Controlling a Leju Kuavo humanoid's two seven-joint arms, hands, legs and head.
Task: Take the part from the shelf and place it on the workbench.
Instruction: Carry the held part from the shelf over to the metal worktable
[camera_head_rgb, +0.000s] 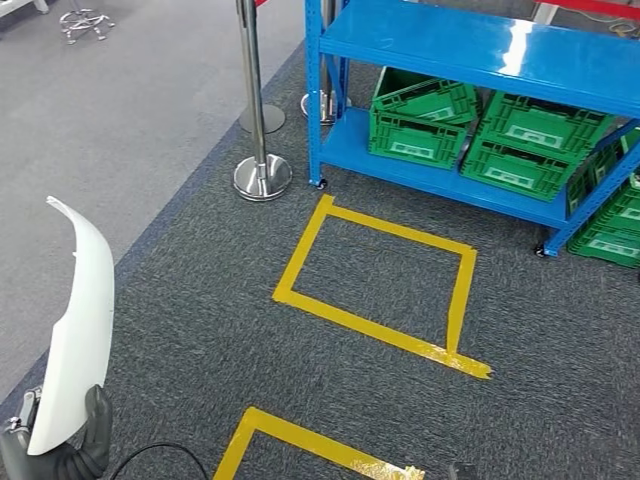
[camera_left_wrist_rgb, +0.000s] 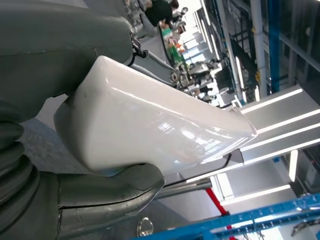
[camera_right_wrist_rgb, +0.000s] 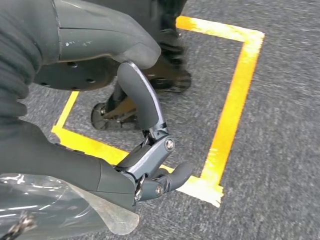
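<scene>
Floor: dark grey speckled carpet (camera_head_rgb: 189, 320) with a lighter grey strip on the left side.
Shelf: big blue metal shelf rack (camera_head_rgb: 453, 45) stands at the far side of the floor, on small wheels.
Crates: green plastic crates with holes in their sides (camera_head_rgb: 423, 125) sit on the low blue board of the shelf, side by side, some stacked.
Tape marks: yellow tape square (camera_head_rgb: 377, 290) is stuck on the carpet in front of the shelf. A second yellow tape corner (camera_head_rgb: 309, 440) lies nearer to the robot.
Posts: two shiny silver metal posts with round feet (camera_head_rgb: 260, 170) stand just left of the shelf.
Part: long white shiny curved plastic part (camera_head_rgb: 79, 330) is off the shelf. It stands almost upright at the left, its pointed tip up in the air, well apart from the shelf.
Left hand: the dark left hand (camera_head_rgb: 75, 450) grips the bottom end of the white part. In the left wrist view the thick grey thumb (camera_left_wrist_rgb: 113, 192) presses one side of the part (camera_left_wrist_rgb: 151, 120) and the fingers press the other side.
Right hand: the right hand (camera_right_wrist_rgb: 147, 165) hangs above the carpet near a yellow tape line (camera_right_wrist_rgb: 230, 110). Its fingers are curled in and hold nothing.
</scene>
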